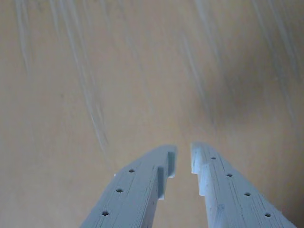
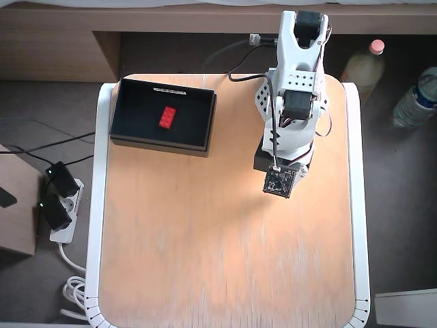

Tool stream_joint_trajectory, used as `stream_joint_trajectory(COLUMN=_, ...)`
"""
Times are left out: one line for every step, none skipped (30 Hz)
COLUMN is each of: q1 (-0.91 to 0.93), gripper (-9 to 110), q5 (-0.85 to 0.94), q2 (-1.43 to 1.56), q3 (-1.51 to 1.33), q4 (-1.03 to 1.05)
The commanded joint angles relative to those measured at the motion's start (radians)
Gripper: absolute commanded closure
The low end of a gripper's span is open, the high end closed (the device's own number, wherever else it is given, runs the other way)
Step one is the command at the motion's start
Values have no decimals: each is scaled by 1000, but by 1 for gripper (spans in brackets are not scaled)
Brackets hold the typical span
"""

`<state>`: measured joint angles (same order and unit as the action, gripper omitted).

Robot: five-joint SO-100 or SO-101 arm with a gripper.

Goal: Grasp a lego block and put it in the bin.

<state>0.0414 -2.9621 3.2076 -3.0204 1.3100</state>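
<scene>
The red lego block (image 2: 166,117) lies inside the black bin (image 2: 160,145) at the back left of the table in the overhead view. The bin's white strip label runs along its far long edge. My gripper (image 1: 184,159) shows in the wrist view as two pale blue fingers (image 1: 142,190) almost touching, with nothing between them, over bare wood. In the overhead view the white arm (image 2: 295,102) is folded at the back right of the table, well to the right of the bin, and it hides the fingers. Neither block nor bin shows in the wrist view.
The wooden table (image 2: 225,260) has a white rim. Two bottles (image 2: 362,65) stand off the table at the back right. A power strip (image 2: 58,205) and cables lie on the floor to the left.
</scene>
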Motion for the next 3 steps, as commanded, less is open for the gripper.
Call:
stream_joint_trajectory(q1=2, gripper=101, q5=3, q2=87, q3=-155, q4=8)
stream_joint_trajectory(q1=2, gripper=101, q5=3, q2=87, q3=-155, q4=8)
stream_joint_trajectory(q1=2, gripper=101, q5=3, q2=87, q3=-155, q4=8)
